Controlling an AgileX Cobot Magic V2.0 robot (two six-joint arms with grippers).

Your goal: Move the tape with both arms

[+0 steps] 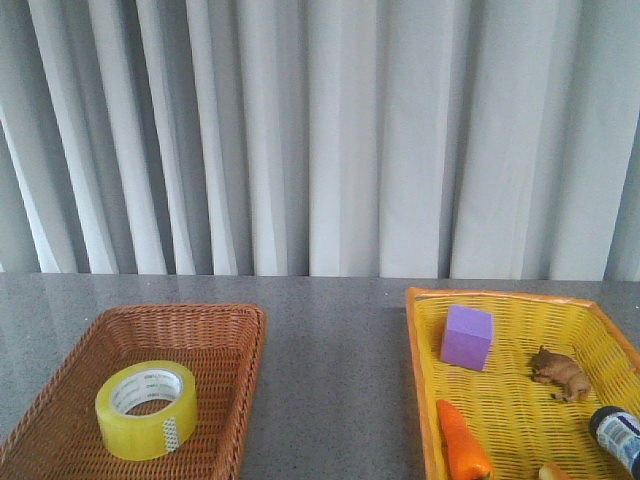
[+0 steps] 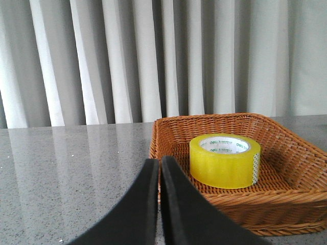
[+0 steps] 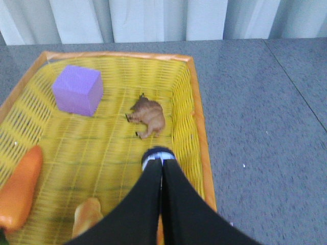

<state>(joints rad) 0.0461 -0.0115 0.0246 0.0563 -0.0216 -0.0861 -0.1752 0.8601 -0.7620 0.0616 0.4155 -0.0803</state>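
The yellow tape roll (image 1: 147,408) with a white printed core lies flat in the brown wicker basket (image 1: 240,335) at the left. It also shows in the left wrist view (image 2: 225,160), inside the basket (image 2: 286,199). My left gripper (image 2: 160,162) is shut and empty, low over the grey table just outside the basket's near corner. My right gripper (image 3: 162,164) is shut and empty short of a small blue-and-white bottle (image 3: 158,153) in the yellow basket, pointing forward toward it. Neither arm shows in the front view.
The yellow basket (image 1: 420,380) at the right holds a purple cube (image 1: 467,337), a brown toy animal (image 1: 561,374), an orange carrot (image 1: 463,443) and the bottle (image 1: 618,436). A bread-like piece (image 3: 88,214) lies near the carrot (image 3: 21,189). Grey curtains hang behind the table.
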